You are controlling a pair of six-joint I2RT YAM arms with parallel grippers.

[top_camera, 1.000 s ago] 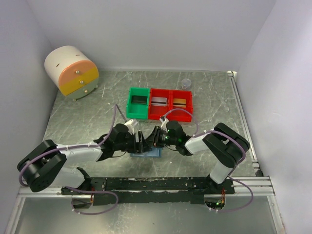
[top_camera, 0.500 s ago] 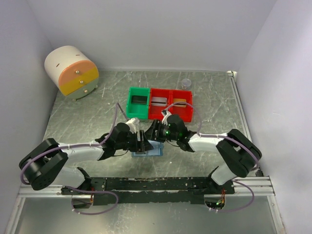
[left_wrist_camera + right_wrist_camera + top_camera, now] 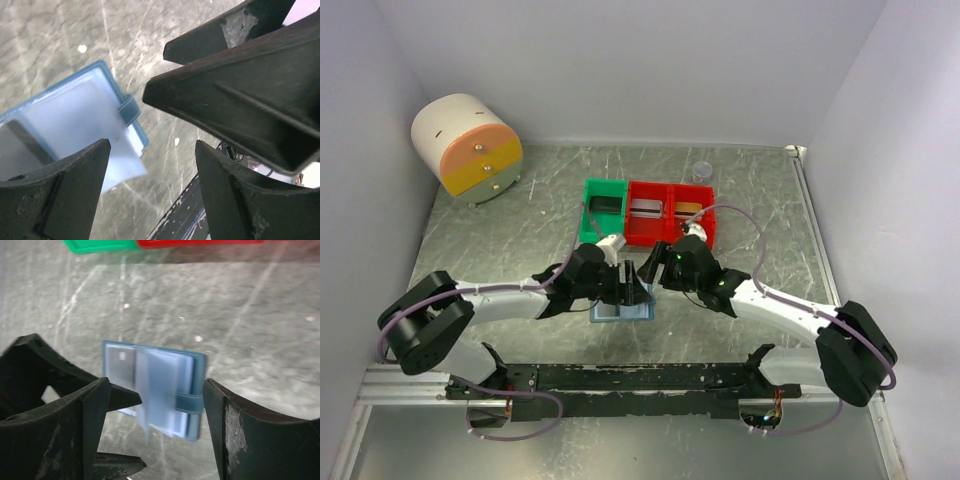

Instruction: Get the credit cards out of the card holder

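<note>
Blue-grey, the card holder [image 3: 620, 311] lies splayed on the table [image 3: 500, 250] beneath the left gripper [image 3: 152, 150] and right gripper [image 3: 156, 383], both spread and empty. Crowded so close, they could clash or shove it away.

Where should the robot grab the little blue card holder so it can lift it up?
Best guess: the loose clear leaves of the card holder, taken from straight above and pinched across their thin faces. They stand up from its middle, while the rest of it lies flat on the table, leaving little edge to get under.
</note>
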